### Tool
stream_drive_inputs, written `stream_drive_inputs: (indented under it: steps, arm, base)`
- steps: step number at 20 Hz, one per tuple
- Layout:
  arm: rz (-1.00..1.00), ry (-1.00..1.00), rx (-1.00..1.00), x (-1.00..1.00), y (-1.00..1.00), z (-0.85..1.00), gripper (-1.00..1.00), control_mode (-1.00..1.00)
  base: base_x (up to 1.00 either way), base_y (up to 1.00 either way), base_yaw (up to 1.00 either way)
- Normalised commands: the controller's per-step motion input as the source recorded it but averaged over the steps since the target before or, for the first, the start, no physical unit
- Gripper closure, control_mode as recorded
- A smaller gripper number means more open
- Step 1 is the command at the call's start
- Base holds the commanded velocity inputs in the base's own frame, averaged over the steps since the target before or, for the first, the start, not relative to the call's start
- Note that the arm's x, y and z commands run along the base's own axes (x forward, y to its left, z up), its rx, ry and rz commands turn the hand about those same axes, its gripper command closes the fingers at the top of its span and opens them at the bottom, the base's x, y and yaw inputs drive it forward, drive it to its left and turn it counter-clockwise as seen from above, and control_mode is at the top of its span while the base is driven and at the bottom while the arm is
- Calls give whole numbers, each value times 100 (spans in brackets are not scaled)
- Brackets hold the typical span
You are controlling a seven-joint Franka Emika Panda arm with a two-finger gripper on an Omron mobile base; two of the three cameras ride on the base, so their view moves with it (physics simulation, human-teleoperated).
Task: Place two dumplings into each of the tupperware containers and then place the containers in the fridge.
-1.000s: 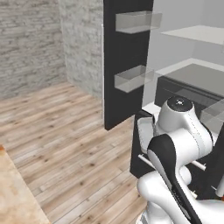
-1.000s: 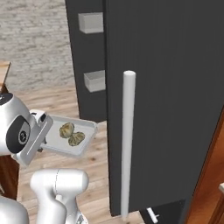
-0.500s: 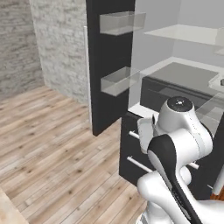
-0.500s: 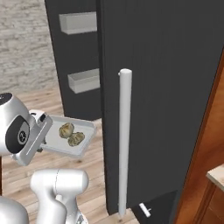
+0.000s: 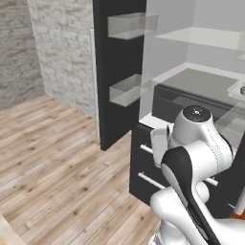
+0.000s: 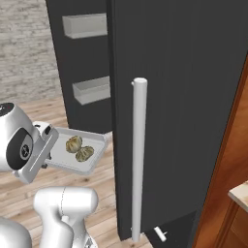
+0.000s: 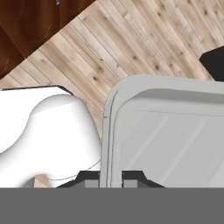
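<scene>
The tupperware container (image 6: 92, 160) sits at the middle left of the right base view. It is a flat pale grey tray with a low rim. It is up in the air over the wood floor (image 6: 104, 203), tipped a little, with its near edge at the robot's hand. 2 dumplings (image 6: 79, 148) lie in it, touching each other. They are small, lumpy and tan-green.

In the hand view the tray (image 7: 175, 131) fills the right side, seen from above. The claw (image 7: 110, 178) is at the bottom middle. Its 2 dark tips are pinched narrow on the tray's rim, so it is holding the tray.

The fridge (image 6: 193, 97) is the tall dark thing on the right of the right base view. A long silver handle (image 6: 138, 160) runs down its door, just right of the tray. In the left base view the fridge (image 5: 119, 72) is open at the upper right, with clear shelves (image 5: 201, 38) and door bins (image 5: 130, 89).
</scene>
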Motion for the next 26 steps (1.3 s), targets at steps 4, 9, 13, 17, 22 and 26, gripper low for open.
stream_drive_inputs:
  steps: [4,9,13,17,22,26]
  arm:
    - [0,0,0,0,0,0,100,100]
    - [0,0,0,0,0,0,100,100]
    - [0,0,0,0,0,0,100,100]
    - [0,0,0,0,0,0,100,100]
    - [0,0,0,0,0,0,100,100]
    - [0,0,0,0,0,0,100,100]
  base:
    - [100,89,0]
    - [100,54,-2]
    - [100,4,-42]
    - [59,7,-69]
    - [-24,-35,-69]
    - [67,23,-56]
